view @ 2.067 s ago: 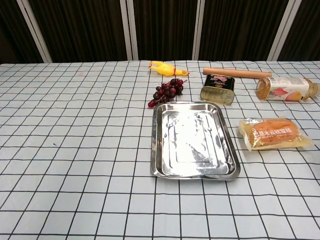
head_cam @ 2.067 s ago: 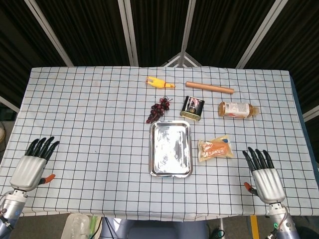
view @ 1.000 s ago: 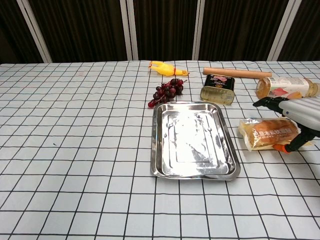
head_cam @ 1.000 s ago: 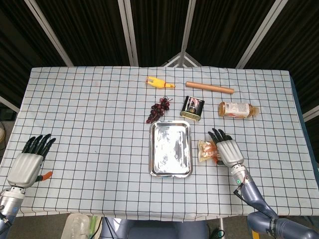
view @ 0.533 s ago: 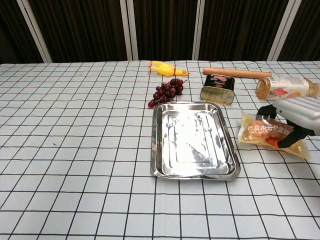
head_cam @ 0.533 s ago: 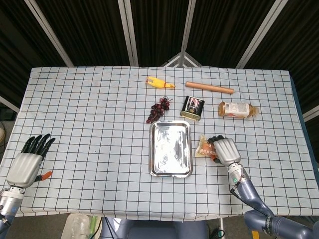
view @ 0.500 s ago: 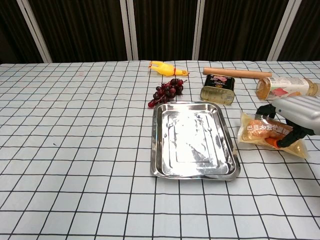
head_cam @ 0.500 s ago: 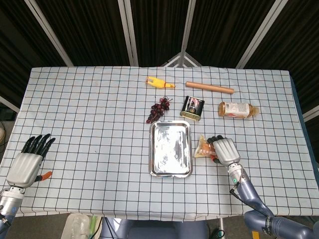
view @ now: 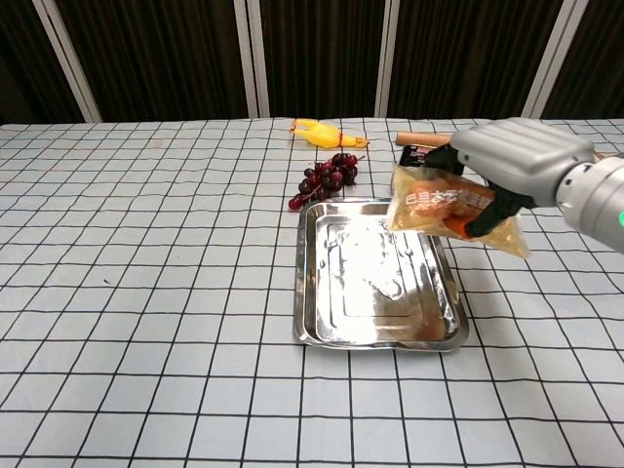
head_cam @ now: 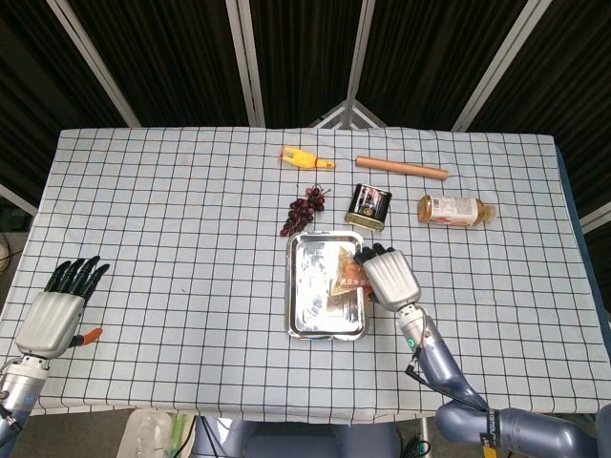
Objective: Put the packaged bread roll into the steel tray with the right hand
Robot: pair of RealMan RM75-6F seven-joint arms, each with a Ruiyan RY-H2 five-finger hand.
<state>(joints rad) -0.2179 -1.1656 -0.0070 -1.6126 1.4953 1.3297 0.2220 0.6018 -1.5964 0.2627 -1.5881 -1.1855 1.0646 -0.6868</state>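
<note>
One steel tray [view: 310,292] lies bare; the right hand [view: 517,156] grips the one bread roll [view: 439,207] above it. The left hand [head_cam: 59,310] rests spread.

I read the steel tray [head_cam: 326,324] at mid-bench [head_cam: 172,219]. My right robot hand [head_cam: 387,276] holds the packaged bread roll [view: 444,207] in the air over the tray's right edge. Behind the tray: grapes [head_cam: 304,210] to the left, tin can [head_cam: 368,206] to the right. Further back, toy chicken [head_cam: 305,158] left, rolling pin [head_cam: 401,168] right. Bottle [head_cam: 456,209] lies right of the can. Left robot hand [head_cam: 59,309] sits at the bench's near left corner, well apart.
</note>
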